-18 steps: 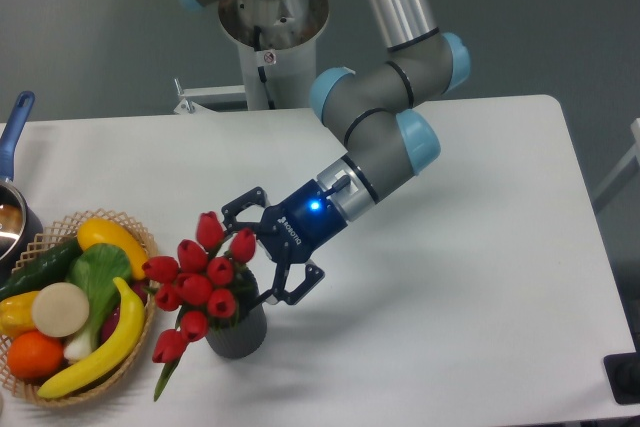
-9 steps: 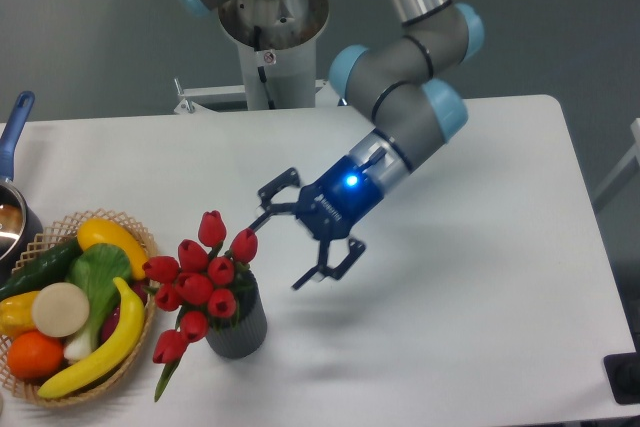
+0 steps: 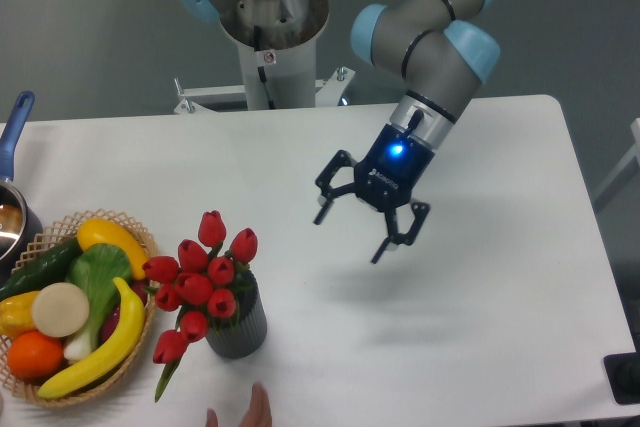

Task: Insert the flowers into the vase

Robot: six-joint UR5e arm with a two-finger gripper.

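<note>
Gripper [image 3: 365,225] has moved back and right — a hand [image 3: 256,409] now enters below.

This is looking like a robotics lab or test cell, not a home. A grey industrial robot arm with pale blue joint caps [image 3: 430,42] is rising from a round metal pedestal base [image 3: 268,22] that is standing behind a plain white rectangular table [image 3: 500,327], and a blue indicator light is glowing on its wrist. A bare grey wall is running behind everything. The household items are reading as staged props: a round wicker basket of plastic-looking fruit and vegetables [image 3: 70,312] is sitting at the table's left edge, a blue-handled metal pot [image 3: 12,187] is peeking in beside it, and a bunch of red artificial tulips [image 3: 200,277] is standing in a short dark ribbed vase [image 3: 240,327].
</note>
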